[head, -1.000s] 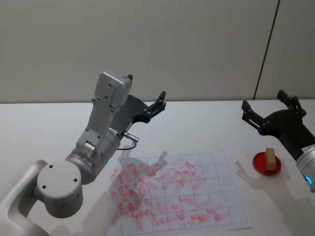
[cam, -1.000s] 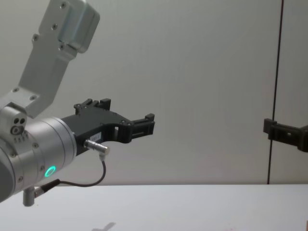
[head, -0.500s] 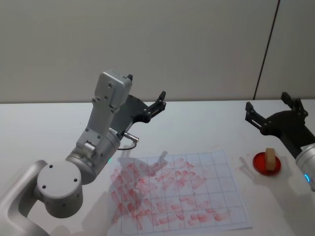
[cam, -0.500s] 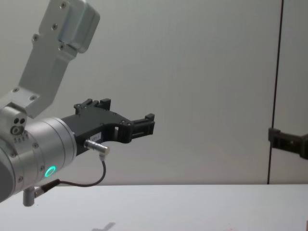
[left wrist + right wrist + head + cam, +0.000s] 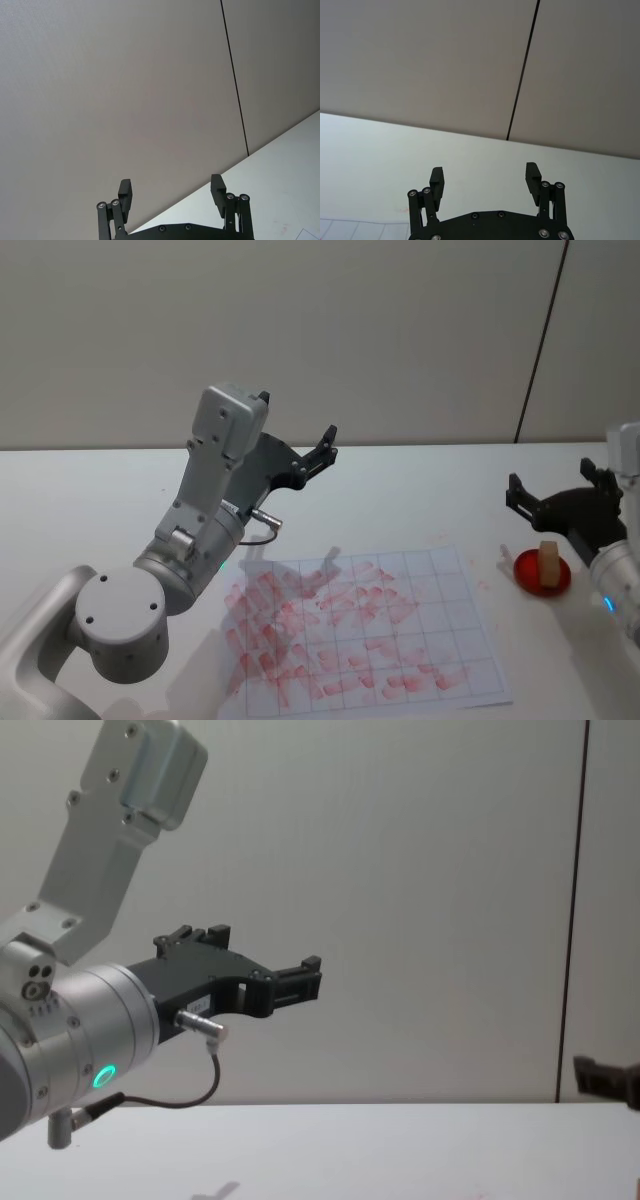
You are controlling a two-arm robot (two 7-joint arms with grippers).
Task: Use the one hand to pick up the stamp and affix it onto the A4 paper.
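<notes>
Gaping wide with nothing between them, the fingers point(image 5: 436, 176) of the right gripper point(image 5: 553, 483) point toward the far wall, hanging above the tabletop point(image 5: 420, 500) just behind the stamp point(image 5: 548, 557). The stamp stands upright, untouched, in a small red ink dish point(image 5: 528, 578) close to the right edge of the A4 paper point(image 5: 455, 625).

The paper's grid already carries many red prints. For this round, I judge that nothing has begun: grasping, carrying and pressing are all left.

Compared with a second ago, the right gripper has drawn rightward and lower in the head view. In the chest view it has sunk toward the right edge. Stamp, dish and paper lie as before. The left gripper point(image 5: 296, 420) stays parked, raised left of the paper, fingers likewise spread.
</notes>
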